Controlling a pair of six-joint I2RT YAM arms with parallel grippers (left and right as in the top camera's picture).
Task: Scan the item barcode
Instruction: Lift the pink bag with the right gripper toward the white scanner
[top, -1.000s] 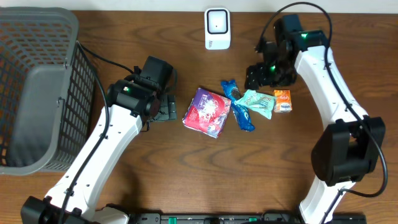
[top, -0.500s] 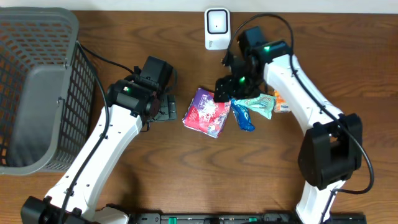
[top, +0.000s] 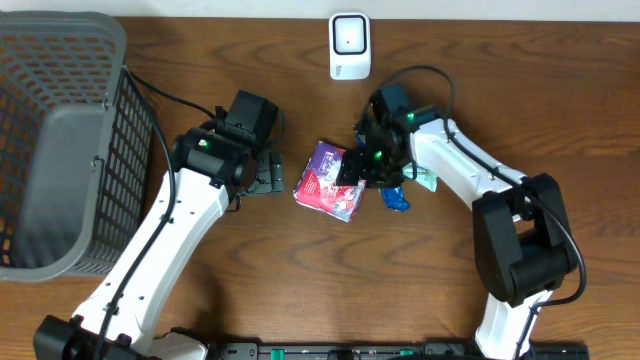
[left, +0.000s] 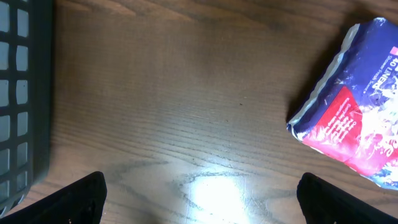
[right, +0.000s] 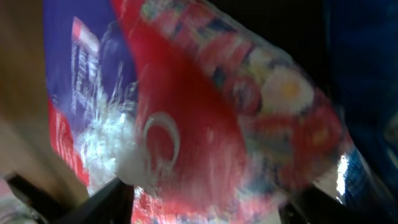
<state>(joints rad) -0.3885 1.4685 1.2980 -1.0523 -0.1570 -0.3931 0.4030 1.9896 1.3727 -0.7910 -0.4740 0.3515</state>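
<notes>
Right jaws astride packet (top: 322, 186) (grip unclear).

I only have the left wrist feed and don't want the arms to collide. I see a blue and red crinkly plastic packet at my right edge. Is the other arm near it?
Observer: Yes. Overhead shows the right gripper down over the blue and red plastic packet, at the edge nearest the right arm.
Operator: Holding it?
Observer: Cannot tell. Its wrist view is just the packet, blurred, filling the frame.
Operator: And the scanner?
Observer: The white boxy scanner stands at the far edge of the table, beyond the packet.
</notes>
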